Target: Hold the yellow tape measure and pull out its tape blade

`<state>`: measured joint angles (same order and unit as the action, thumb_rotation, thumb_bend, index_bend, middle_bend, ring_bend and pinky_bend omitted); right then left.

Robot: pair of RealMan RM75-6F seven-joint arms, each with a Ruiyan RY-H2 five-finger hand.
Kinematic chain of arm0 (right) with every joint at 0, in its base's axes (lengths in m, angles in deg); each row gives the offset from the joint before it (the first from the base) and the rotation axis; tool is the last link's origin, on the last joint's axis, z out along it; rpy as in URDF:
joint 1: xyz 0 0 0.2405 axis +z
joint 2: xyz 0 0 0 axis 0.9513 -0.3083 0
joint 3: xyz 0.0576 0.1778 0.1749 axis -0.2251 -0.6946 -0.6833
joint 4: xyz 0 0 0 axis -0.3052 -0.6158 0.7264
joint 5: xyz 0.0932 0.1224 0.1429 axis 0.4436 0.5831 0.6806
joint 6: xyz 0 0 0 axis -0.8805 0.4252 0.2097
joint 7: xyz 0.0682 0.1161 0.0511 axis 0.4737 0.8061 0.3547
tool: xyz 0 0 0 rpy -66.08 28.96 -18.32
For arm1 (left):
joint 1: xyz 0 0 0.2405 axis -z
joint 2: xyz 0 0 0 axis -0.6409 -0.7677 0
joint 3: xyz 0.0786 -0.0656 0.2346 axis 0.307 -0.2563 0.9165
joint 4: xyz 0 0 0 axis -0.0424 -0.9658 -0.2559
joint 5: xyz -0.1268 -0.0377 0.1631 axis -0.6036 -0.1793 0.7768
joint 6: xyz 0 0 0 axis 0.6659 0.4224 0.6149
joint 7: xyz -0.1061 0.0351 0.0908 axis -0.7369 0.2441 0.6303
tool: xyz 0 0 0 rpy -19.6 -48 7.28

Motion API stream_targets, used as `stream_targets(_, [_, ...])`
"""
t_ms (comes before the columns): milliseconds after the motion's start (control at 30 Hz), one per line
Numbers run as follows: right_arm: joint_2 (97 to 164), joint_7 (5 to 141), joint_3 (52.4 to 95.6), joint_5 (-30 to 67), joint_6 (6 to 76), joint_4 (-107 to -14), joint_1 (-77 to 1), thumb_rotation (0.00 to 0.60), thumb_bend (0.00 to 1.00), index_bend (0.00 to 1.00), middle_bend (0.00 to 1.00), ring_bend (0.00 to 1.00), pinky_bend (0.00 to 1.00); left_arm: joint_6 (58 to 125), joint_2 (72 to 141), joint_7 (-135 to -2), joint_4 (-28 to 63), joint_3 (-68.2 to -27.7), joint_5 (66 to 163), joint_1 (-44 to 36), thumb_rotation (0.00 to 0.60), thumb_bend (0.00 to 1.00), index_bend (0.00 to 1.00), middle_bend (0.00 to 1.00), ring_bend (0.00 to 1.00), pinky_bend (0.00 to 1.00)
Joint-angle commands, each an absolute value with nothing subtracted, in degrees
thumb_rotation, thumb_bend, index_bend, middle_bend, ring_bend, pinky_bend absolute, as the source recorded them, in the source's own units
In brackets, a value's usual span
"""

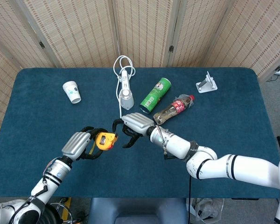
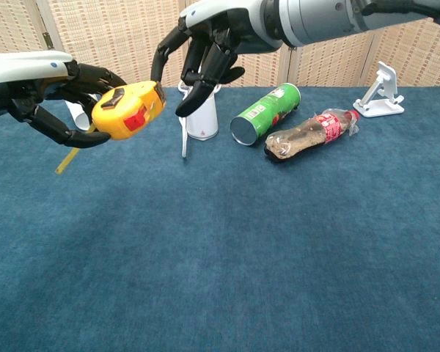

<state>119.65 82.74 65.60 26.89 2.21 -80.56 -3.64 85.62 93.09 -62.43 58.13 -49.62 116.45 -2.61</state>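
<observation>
Yellow tape measure (image 2: 127,111) sits gripped in left hand (image 2: 55,101); right hand (image 2: 205,51) fingers (image 2: 160,62) spread, contact unclear.

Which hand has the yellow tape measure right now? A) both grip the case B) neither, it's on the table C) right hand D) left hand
D: the left hand holds the tape measure off the table; the right hand hovers beside it, fingers apart.
</observation>
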Motion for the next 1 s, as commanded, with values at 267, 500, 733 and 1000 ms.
stream_targets(267, [119.78, 83.76, 65.78, 26.19, 1.74, -80.26, -3.35, 0.600, 0.18, 0.37, 0.90, 1.00, 0.90, 85.43, 93.01, -63.01, 57.62, -49.67, 116.24, -2.63, 0.600, 0.42, 0.58, 0.53, 0.44, 0.17])
stream_targets(500, [119.76, 83.98, 66.23, 26.47, 1.88, -79.87, -3.14, 0.600, 0.18, 0.45, 0.90, 1.00, 0.90, 85.36, 92.94, -63.54, 57.38, -49.72, 116.13, -2.72, 0.600, 0.42, 0.58, 0.53, 0.44, 0.17])
stream_targets(733, [120.08, 84.29, 66.54, 26.77, 1.72, -79.40, -2.82, 0.600, 0.18, 0.50, 0.90, 1.00, 0.90, 85.24, 92.95, -63.87, 57.06, -49.74, 115.89, -2.75, 0.600, 0.42, 0.59, 0.53, 0.44, 0.17])
stream_targets(1000, [120.37, 84.49, 66.72, 26.65, 1.82, -79.06, -2.59, 0.600, 0.18, 0.52, 0.90, 1.00, 0.90, 85.00, 93.01, -63.89, 56.80, -49.82, 115.27, -2.62, 0.600, 0.42, 0.59, 0.53, 0.44, 0.17])
